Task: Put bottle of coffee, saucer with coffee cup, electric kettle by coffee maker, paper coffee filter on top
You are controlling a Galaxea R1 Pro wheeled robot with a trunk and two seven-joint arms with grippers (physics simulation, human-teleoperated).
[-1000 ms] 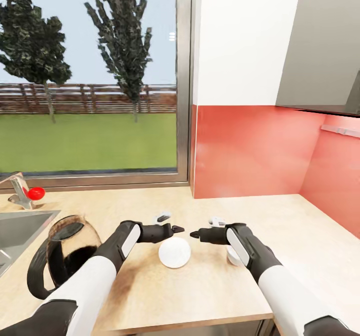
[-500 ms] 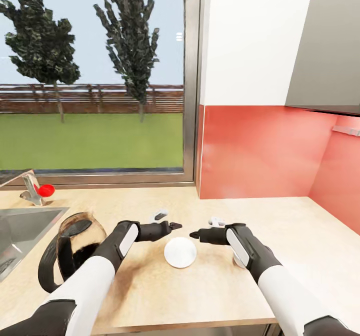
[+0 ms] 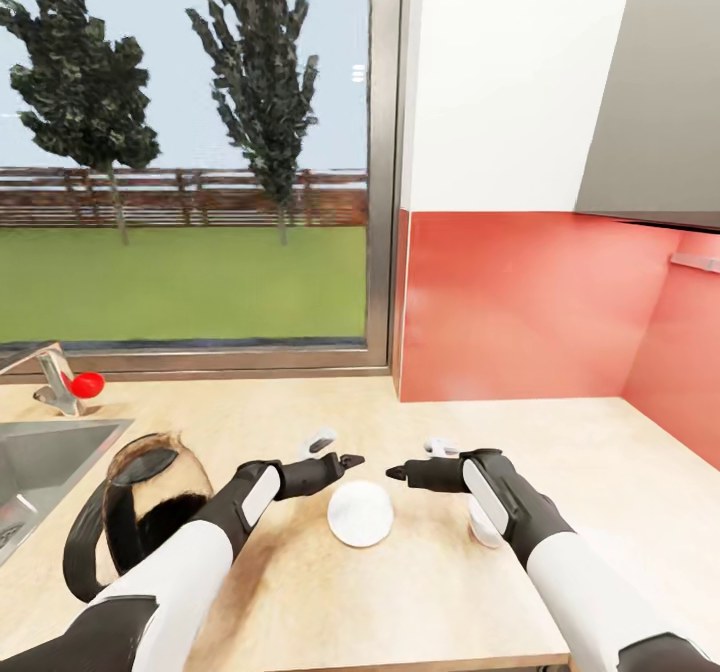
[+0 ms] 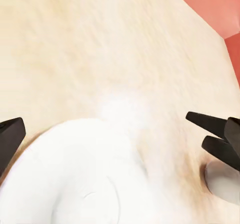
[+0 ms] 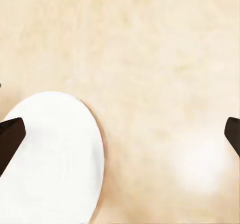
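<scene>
A white saucer [image 3: 360, 512] lies on the light wood countertop [image 3: 300, 592], between and just below my two grippers. My left gripper [image 3: 345, 462] hovers open at the saucer's left edge, and my right gripper [image 3: 395, 472] hovers open at its right edge, the tips facing each other. The left wrist view has the saucer [image 4: 85, 179] under the open left gripper [image 4: 120, 134]. The right wrist view has the saucer [image 5: 50, 159] beside the open right gripper [image 5: 120, 134]. A white coffee cup [image 3: 482, 530] peeks out behind my right forearm. A dark glass electric kettle [image 3: 140, 502] with a black handle stands at the left.
A steel sink [image 3: 40, 452] and a faucet with a red knob [image 3: 85, 384] sit at the far left. A window runs along the back. A red backsplash [image 3: 520, 302] closes the corner at the right, under a grey cabinet [image 3: 660, 82]. Bare counter stretches to the right.
The camera has swung slightly, shifting the whole picture. Both grippers stay open on either side of the saucer, and nothing has been taken hold of.
</scene>
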